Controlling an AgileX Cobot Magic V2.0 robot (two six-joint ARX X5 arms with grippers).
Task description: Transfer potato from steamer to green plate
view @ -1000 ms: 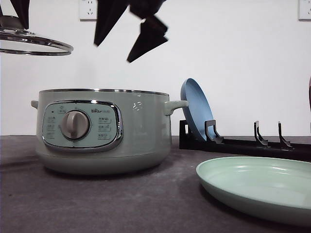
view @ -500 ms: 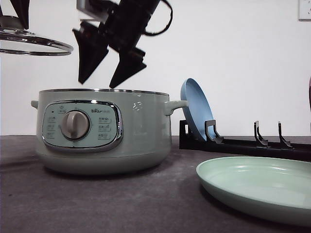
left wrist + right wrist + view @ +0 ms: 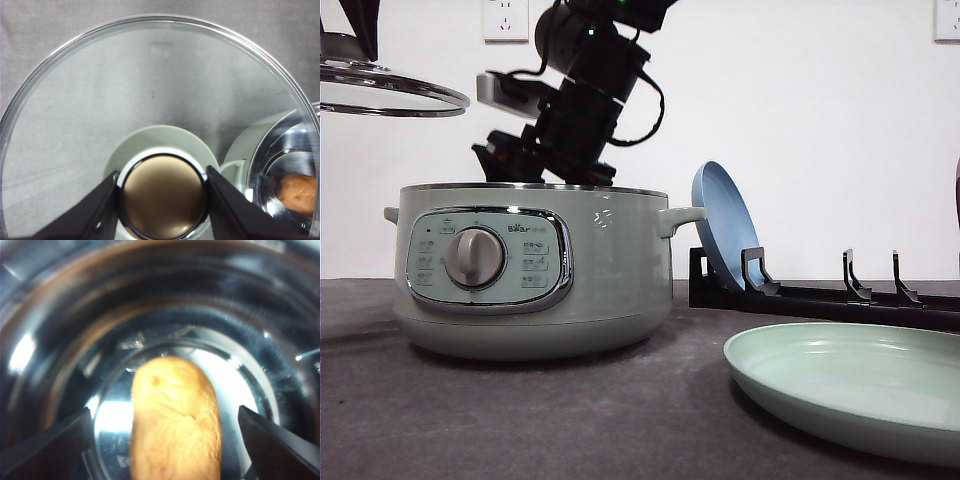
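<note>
Potato [image 3: 176, 420] sits on the shiny metal floor of the steamer [image 3: 530, 270], and the right wrist view looks pretty much straight down on it. It lies directly under the right claw [image 3: 165, 440], long axis running away from the camera, so the two fingers [image 3: 47, 445] sit spread wide on either side of its narrow width. That's the handy way round: closing should pinch across the short side, not end to end. No contact yet, gaps show on both flanks.

Right arm is clearly the nearer one, already dipped past the pot rim in the front view. The left claw [image 3: 162, 200] is busy anyway, clamped on the knob of the glass lid [image 3: 150, 100] and holding it up off to the side.

Pot walls are steep and slick, so it looks like a straight-up lift is needed. The green plate [image 3: 860, 385] lies flat on the dark worktop [image 3: 520, 420] to the steamer's right, well apart, with a blue plate [image 3: 722, 225] leaning in a black rack [image 3: 820, 295] behind.
</note>
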